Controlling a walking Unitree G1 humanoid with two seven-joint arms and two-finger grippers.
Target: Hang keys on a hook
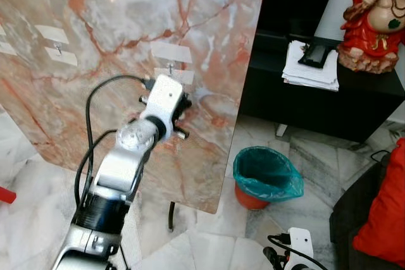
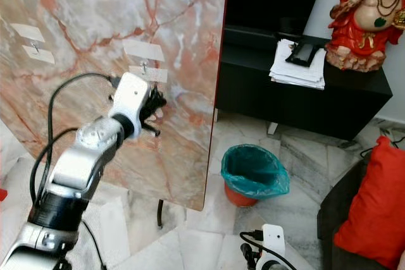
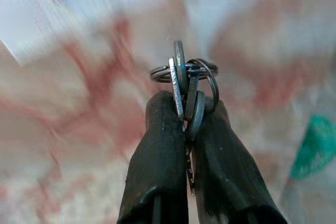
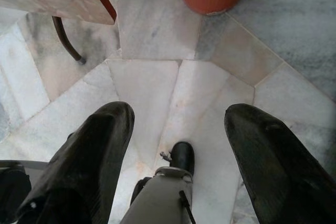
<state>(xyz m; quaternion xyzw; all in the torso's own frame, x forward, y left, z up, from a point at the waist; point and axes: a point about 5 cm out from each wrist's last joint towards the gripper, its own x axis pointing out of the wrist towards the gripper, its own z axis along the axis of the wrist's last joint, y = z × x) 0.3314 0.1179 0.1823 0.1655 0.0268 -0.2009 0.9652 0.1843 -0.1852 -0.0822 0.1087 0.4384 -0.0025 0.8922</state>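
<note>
- Metal keys are what I have pinched in the left gripper: both black fingers are pressed together on the flat blades, and the rings stand proud above the fingertips in the left wrist view.
- I judge the bunch light and stiff, but loose at the joints; the rings can swing and twist on each other, so the free loop will not necessarily sit where I aim it.
- Smooth metal between hard fingers looks slippery to me. Holding low on the blades, as now, seems right, because it leaves a ring open to go over the hook.
- My right gripper hangs idle near the floor, its fingers spread wide apart over the pale tiles with nothing between them.
- Further out, my left arm reaches up to the leaning marble slab, and the gripper sits close against its face, just below the nearer hook, which is a small metal peg stuck on with white tape.
- I cannot tell from the head views whether a ring is already touching that peg; the wrist view is blurred there.
- A second taped hook sits well apart, toward the left of the slab.
- Beyond the slab's edge stands an orange bin with a green liner, and past it a dark cabinet carrying papers and a red figurine.
</note>
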